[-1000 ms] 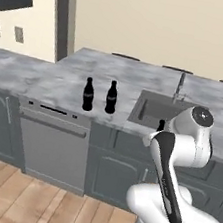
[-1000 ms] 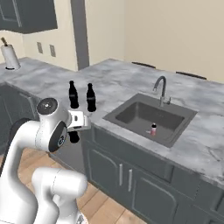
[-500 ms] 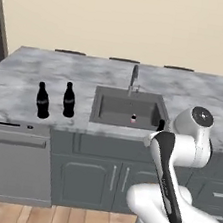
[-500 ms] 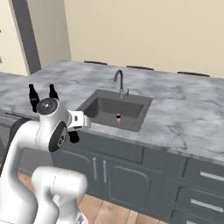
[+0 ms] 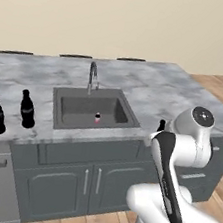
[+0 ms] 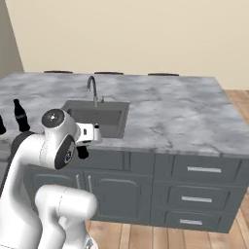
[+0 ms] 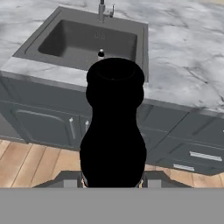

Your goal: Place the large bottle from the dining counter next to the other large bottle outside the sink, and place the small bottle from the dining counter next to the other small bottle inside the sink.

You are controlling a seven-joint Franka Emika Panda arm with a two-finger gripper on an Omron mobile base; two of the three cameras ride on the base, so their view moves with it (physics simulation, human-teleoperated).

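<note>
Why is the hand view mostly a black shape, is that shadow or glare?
Hand view: neither, the held bottle sits close to the lens, a flat black silhouette without highlights, hiding part of the sink. Left base view: even, soft light, no glare on the counter; two bottles stay sharp.

The base has turned rightward, so the sink now appears further left.

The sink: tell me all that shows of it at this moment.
The sink is a rectangular dark grey basin recessed into the marble-veined counter. A thin curved grey faucet stands at its back rim. One small bottle with a pinkish body and dark cap stands upright on its floor. Two large dark bottles stand outside it on the counter.
</note>
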